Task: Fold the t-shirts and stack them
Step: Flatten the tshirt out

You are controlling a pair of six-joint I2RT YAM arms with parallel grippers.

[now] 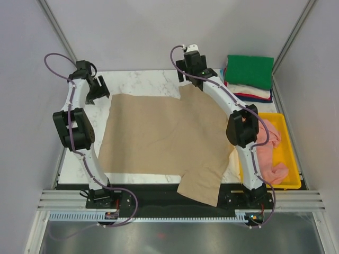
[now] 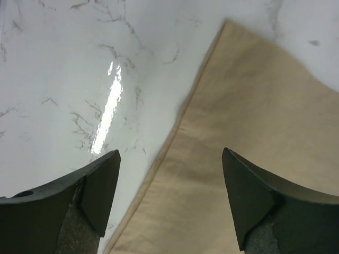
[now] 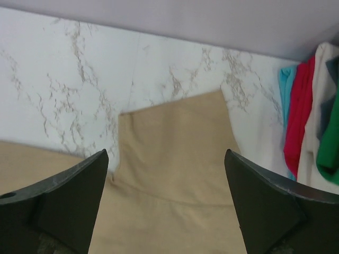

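Note:
A tan t-shirt [image 1: 159,135] lies spread flat on the marble table [image 1: 137,82], with one sleeve hanging over the near edge. My left gripper [image 1: 100,92] hovers open over the shirt's far left corner; in the left wrist view its jaws [image 2: 169,196] straddle the tan hem [image 2: 254,132] with nothing gripped. My right gripper [image 1: 192,76] stands open above the far sleeve [image 3: 175,153], empty too. Folded t-shirts [image 1: 249,71] are stacked at the back right, green on top. A pink t-shirt [image 1: 270,153] lies crumpled in the tray.
The yellow tray [image 1: 293,151] sits along the table's right edge beside the right arm. Grey walls close in the back and both sides. The edge of the folded stack [image 3: 299,111] shows red, white, green and blue at the right of the right wrist view.

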